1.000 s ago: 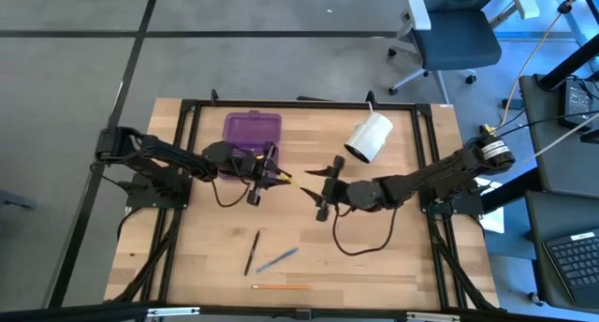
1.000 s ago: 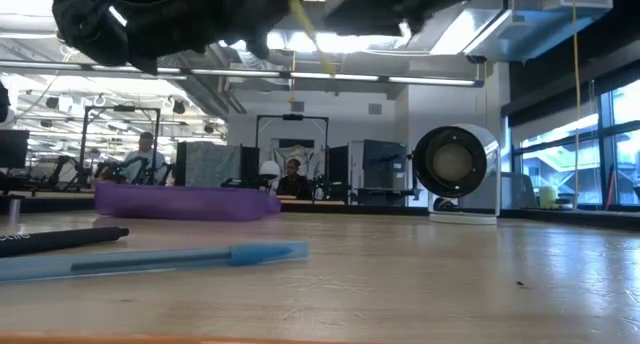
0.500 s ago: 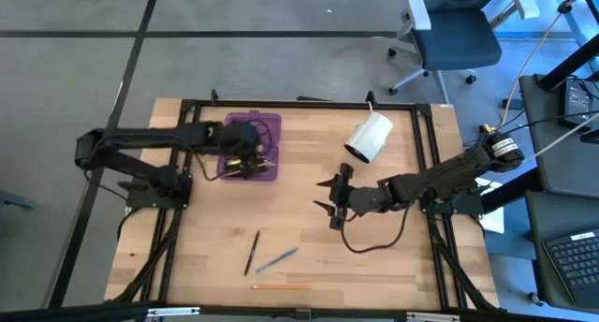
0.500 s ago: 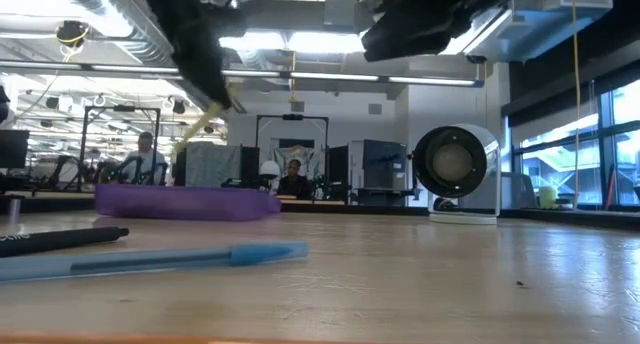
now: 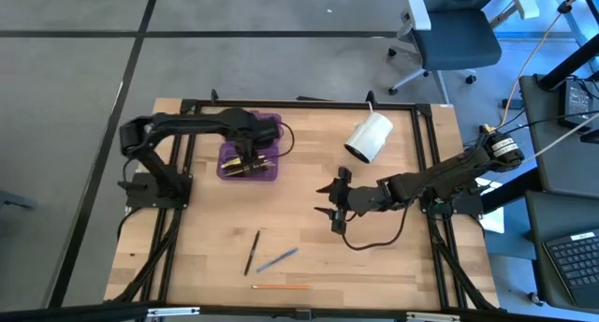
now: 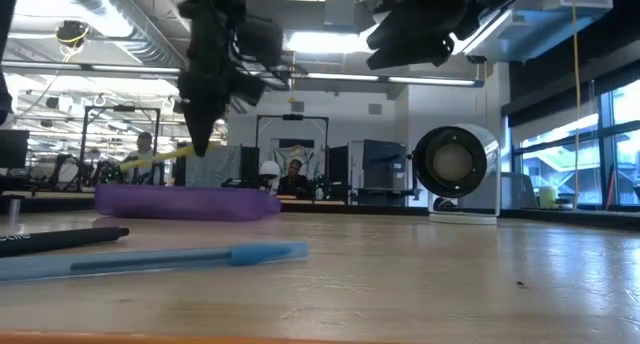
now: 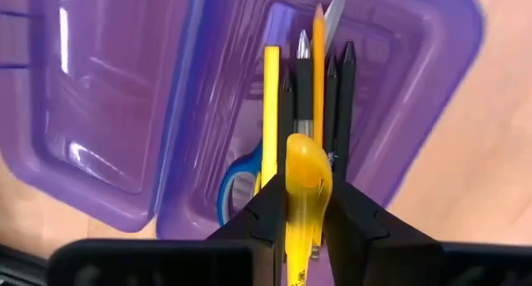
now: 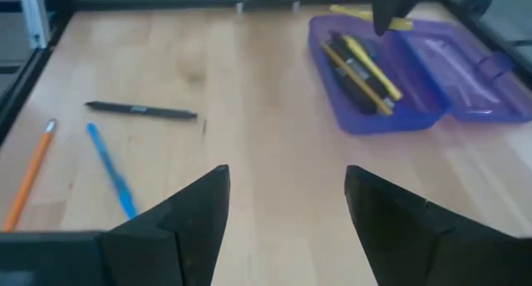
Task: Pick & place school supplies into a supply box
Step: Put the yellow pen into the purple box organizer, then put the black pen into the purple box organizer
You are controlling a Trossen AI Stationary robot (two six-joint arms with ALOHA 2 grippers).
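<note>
L gripper (image 7: 303, 204) hangs over the open purple pencil case (image 5: 249, 146), jaws pinched on a yellow pen (image 7: 306, 186). The pen's body runs fwd between the jaws and out past the tips, over the case's tray. Just beyond the jaws, already lying in the tray: a yellow pencil (image 7: 272, 111), an orange pencil (image 7: 317, 78), a few black pens (image 7: 346, 103), & blue-handled scissors (image 7: 237, 182) to one side. Case lid lies flat, off to the side of the jaws.

R gripper (image 8: 287, 211) waits mid-table, jaws spread wide w/ nothing between them. Ahead of them & well apart, on the wood: black pen (image 8: 141, 111), blue pen (image 8: 110, 168), orange pencil (image 8: 29, 174). White roll (image 5: 369, 138) sits off near the far edge, not part of the job.

Step in hand, as I read it: drop the yellow pen in. 3 items left on the table after that.

Risks:
- In the low view the pen looks tilted, not flat; if let go high it may bounce off the pens below or land across the tray rim & roll out.
- Tray's getting crowded; a pen dropped crosswise on the scissors could block the lid or later items.
- Coming down too far, the jaws could hit the contents or shove the light case along the table.
</note>
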